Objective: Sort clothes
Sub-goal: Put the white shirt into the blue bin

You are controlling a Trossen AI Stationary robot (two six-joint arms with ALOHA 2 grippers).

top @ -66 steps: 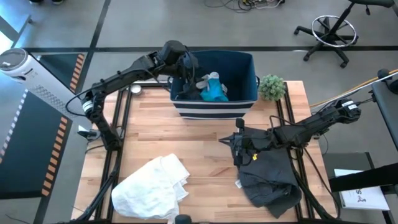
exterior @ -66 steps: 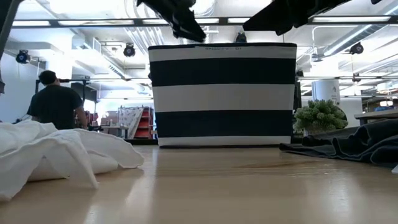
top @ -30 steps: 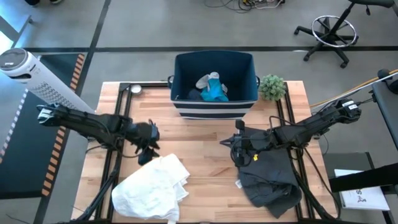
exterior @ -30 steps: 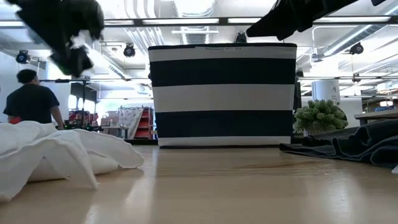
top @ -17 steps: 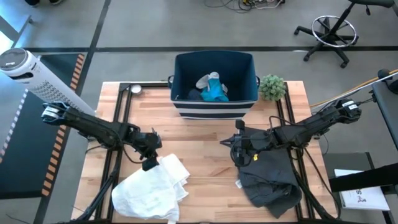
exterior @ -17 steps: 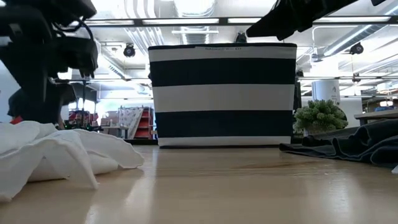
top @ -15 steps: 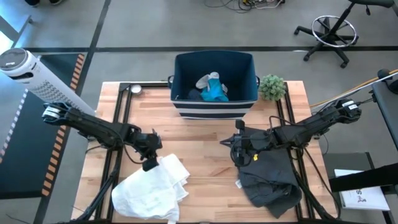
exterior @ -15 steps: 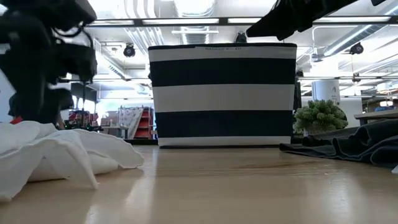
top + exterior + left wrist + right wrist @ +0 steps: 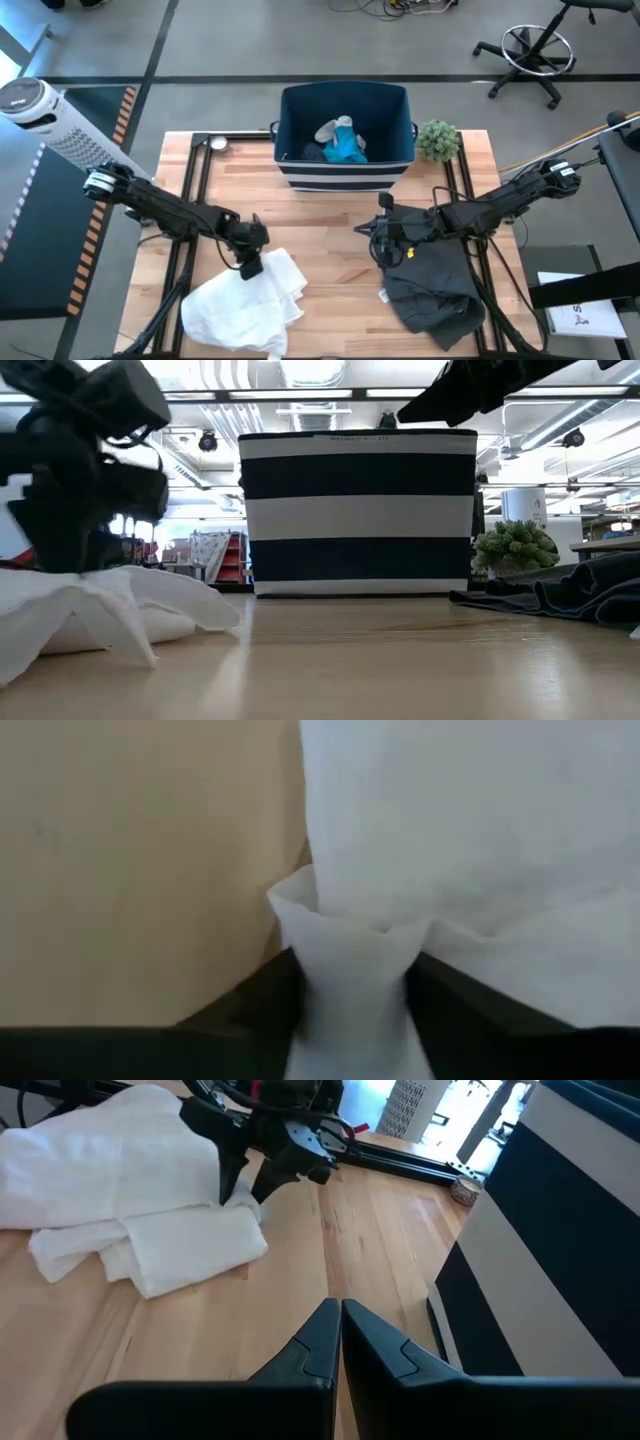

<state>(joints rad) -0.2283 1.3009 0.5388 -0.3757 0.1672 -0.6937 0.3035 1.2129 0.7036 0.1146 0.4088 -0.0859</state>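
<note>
Left tool (image 9: 251,268) pinches a fold of the white garment (image 9: 245,300) near the bench's front-left corner, ready for lifting; right tool (image 9: 338,1342) waits closed mid-bench.

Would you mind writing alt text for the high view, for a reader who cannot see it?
Seen from above, the left gripper pinches the edge of a white garment on a wooden table. The right gripper rests shut beside a dark grey garment. A navy bin behind holds teal and grey pieces.
</note>
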